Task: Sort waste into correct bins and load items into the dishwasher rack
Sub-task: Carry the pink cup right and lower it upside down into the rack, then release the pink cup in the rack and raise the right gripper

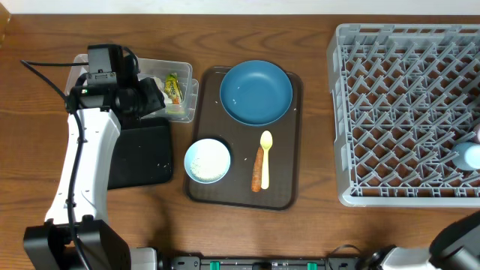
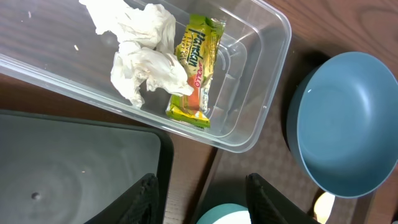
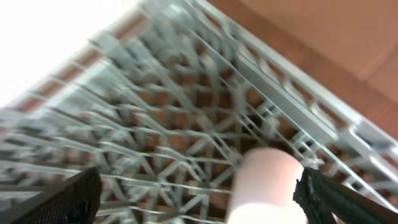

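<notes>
My left gripper [image 2: 202,202] hangs open and empty over the gap between the shallow black bin [image 2: 74,162] and the brown tray. Just beyond it the clear tub [image 2: 261,93] holds crumpled white tissues [image 2: 143,59] and a green-yellow wrapper [image 2: 196,68]. On the tray lie the blue plate [image 1: 256,91], white bowl [image 1: 208,160], yellow spoon [image 1: 265,144] and carrot piece [image 1: 258,174]. My right gripper [image 3: 199,202] stands wide open over the grey rack [image 3: 155,124]. The blurred pink cup [image 3: 264,183] sits between its fingers, close to the right one. A light blue cup [image 1: 471,155] stands in the rack [image 1: 405,45].
The brown tray [image 1: 289,150] lies between the bins and the rack. A few white specks dot the black bin [image 1: 142,154]. The left arm's white link [image 1: 79,172] runs along the table's left side. Dark parts of the right arm [image 1: 457,240] show at the bottom right.
</notes>
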Controlling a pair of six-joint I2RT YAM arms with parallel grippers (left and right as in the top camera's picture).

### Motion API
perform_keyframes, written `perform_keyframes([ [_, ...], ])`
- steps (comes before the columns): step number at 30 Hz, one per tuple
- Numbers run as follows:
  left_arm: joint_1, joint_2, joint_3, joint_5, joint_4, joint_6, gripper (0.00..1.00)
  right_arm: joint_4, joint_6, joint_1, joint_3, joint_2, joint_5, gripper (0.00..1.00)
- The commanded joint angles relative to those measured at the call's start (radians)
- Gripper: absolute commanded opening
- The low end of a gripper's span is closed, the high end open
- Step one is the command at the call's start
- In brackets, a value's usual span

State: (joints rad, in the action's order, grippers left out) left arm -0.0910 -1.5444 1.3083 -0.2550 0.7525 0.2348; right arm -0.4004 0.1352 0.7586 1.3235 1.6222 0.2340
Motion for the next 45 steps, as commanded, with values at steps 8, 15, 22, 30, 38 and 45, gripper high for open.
perform_keyframes([
  [8, -0.003, 0.005, 0.005, 0.013, 0.006, -0.013, 0.48, -0.147, -0.002, -0.140, 0.020, -0.035, 0.182, 0.99],
  [15, -0.003, 0.005, 0.005, 0.013, 0.010, -0.013, 0.48, -0.352, 0.126, -0.179, 0.020, -0.034, -0.267, 0.97],
  [22, -0.003, 0.005, 0.005, 0.013, 0.010, -0.013, 0.49, -0.316, 0.089, -0.146, 0.019, -0.032, -0.307, 0.54],
  [30, -0.003, 0.002, 0.005, 0.013, 0.010, -0.013, 0.49, -0.306, 0.089, -0.128, 0.004, -0.030, -0.329, 0.17],
  [38, -0.003, 0.002, 0.005, 0.013, 0.010, -0.013, 0.49, -0.284, 0.089, -0.074, 0.004, 0.024, -0.358, 0.15],
  [45, -0.003, 0.002, 0.005, 0.013, 0.010, -0.013, 0.49, -0.230, 0.089, -0.043, 0.004, 0.084, -0.358, 0.12],
])
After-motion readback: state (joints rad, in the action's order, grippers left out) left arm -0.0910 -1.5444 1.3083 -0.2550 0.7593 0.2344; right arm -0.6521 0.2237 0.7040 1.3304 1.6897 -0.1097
